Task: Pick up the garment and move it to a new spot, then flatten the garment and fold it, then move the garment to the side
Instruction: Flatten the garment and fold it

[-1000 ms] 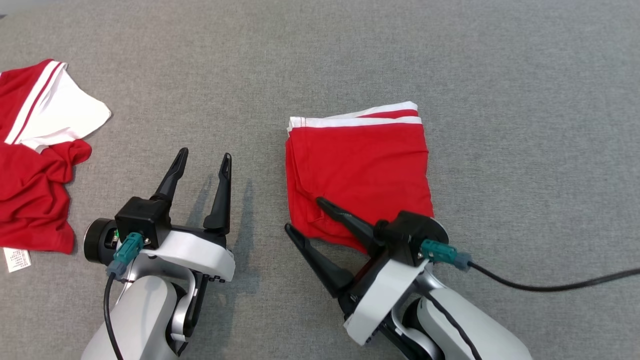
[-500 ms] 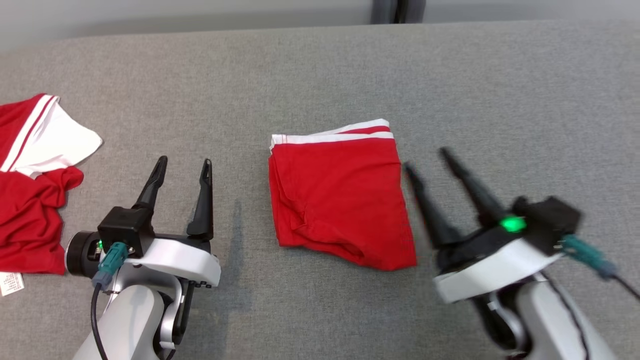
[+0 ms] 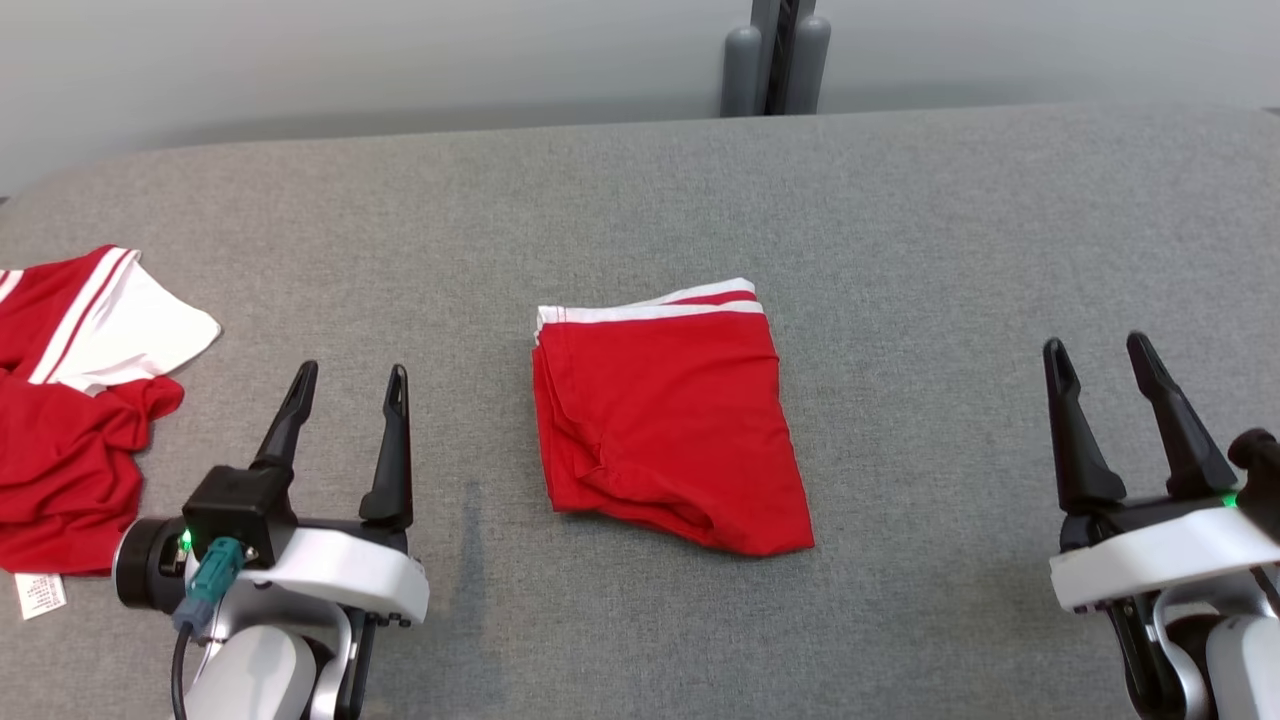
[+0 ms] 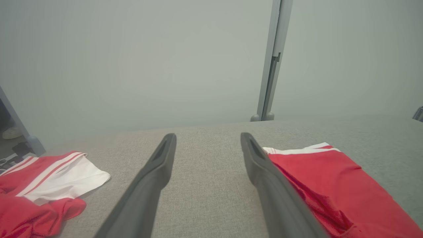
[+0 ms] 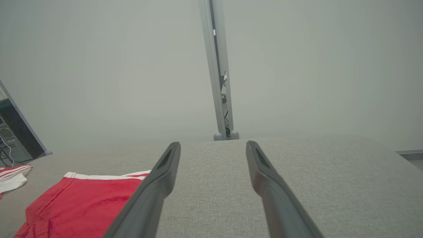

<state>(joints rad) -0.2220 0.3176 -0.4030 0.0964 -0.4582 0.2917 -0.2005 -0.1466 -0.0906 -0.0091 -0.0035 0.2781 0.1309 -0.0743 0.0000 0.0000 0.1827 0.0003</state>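
Folding looks done; garment (image 3: 665, 430) may yet need moving aside. Left gripper (image 3: 353, 370) and right gripper (image 3: 1095, 342) flank it, spread wide, empty.

- A small white label (image 3: 40, 596) lies on the grey table (image 3: 900, 250) at far left in the head view, at the lower edge of the crumpled red-and-white garment (image 3: 70, 440). It carries faint print, too small to make out.
- No other wording, brand, number or sign can be read in any of the three views.
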